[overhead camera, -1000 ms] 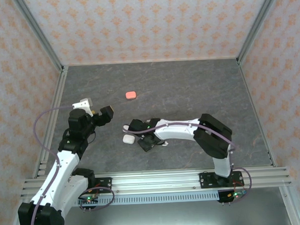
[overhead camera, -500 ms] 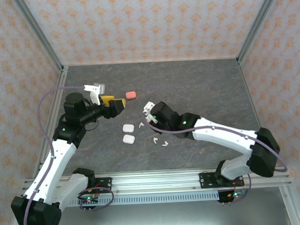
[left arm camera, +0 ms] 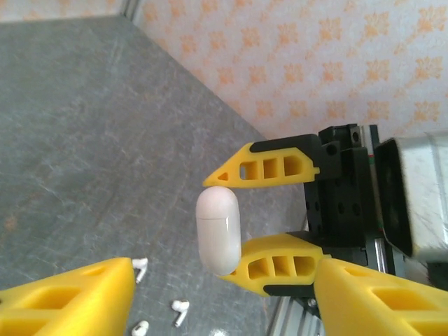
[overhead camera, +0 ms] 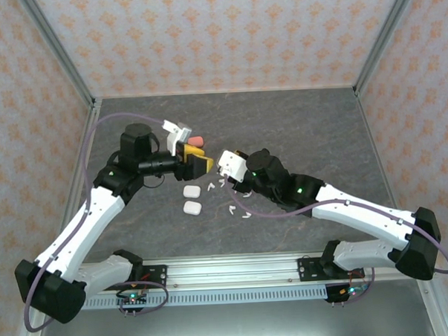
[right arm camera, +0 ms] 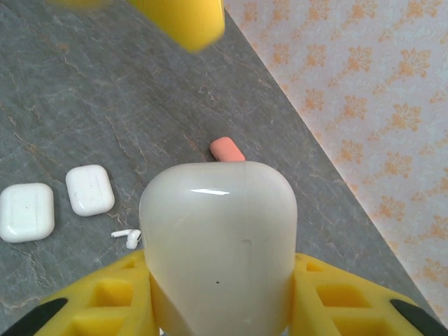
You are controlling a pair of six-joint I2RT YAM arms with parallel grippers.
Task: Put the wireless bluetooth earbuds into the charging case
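There are three white cases and one pink case. Two loose white cases lie flat on the gray table, one at 12 o'clock of the other. The third is the held white case. It sits up in the air, pinched between the yellow fingers of the right gripper.

In the left wrist view the held white case stands tall. Its long side runs from 12 o'clock to 6 o'clock.

The earbuds are tiny white bits lying on the table at 3 o'clock of the two loose white cases, under the right gripper. From above I can count at least four, but they are too small to be sure. The left wrist view shows three of them.

In the right wrist view one earbud lies flat near a loose white case. Its thin stem runs from 9 o'clock to 3 o'clock. Which way the others point is too small to tell.

The left gripper has its fingers spread apart with nothing in them. It is just at 9 o'clock of the right gripper.

Half a second ago the left gripper was farther toward 9 o'clock. It has come in close, and the pink case is now partly behind it. The two loose white cases have not moved.
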